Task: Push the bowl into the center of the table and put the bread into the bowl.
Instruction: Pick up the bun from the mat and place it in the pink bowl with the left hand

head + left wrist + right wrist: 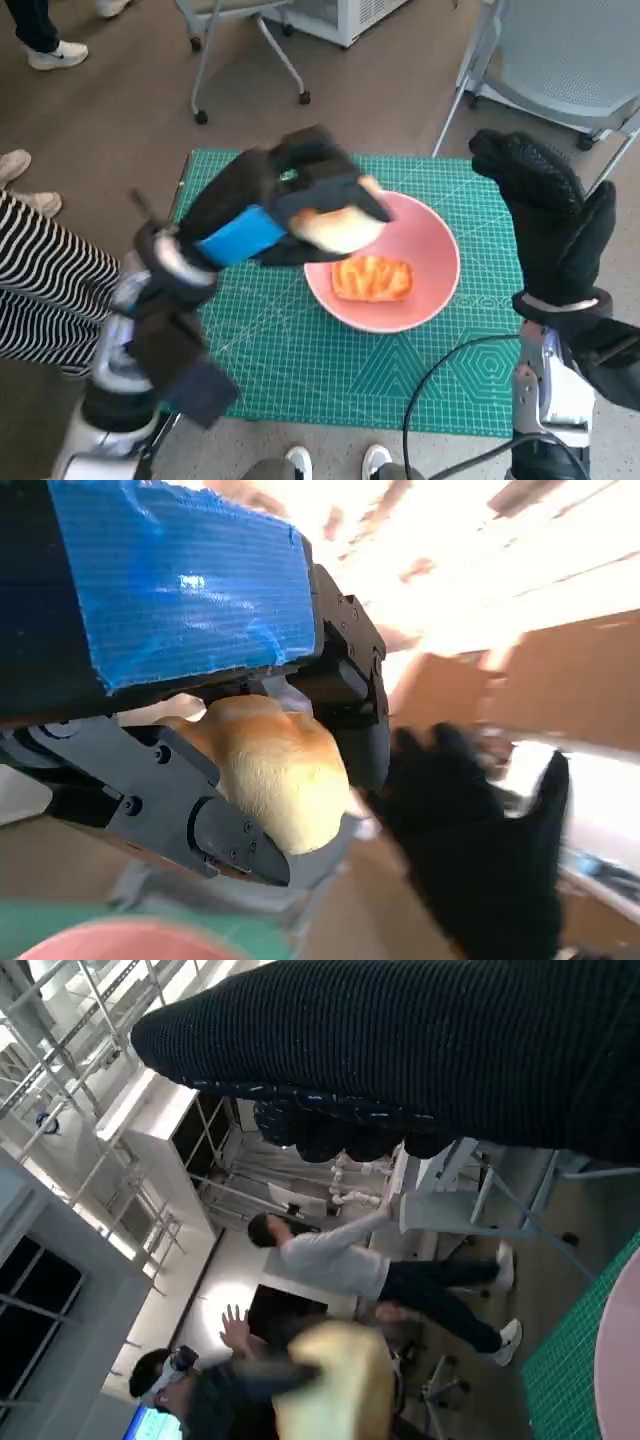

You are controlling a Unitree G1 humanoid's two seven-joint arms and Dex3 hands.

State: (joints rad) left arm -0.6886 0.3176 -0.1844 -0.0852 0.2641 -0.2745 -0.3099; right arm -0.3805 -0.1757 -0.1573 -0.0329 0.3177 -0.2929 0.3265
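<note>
So the green mat (300, 370) covers the table, and the pink bowl (432, 262) sits right of its middle with an orange pastry (372, 277) already inside. The left hand (285, 205) hangs over the bowl's left rim, fingers wrapped around a pale bread roll (335, 228), gripping it clear of the bowl. The right hand (548, 215) is up off the mat's right edge, fingers spread, holding nothing.
</note>
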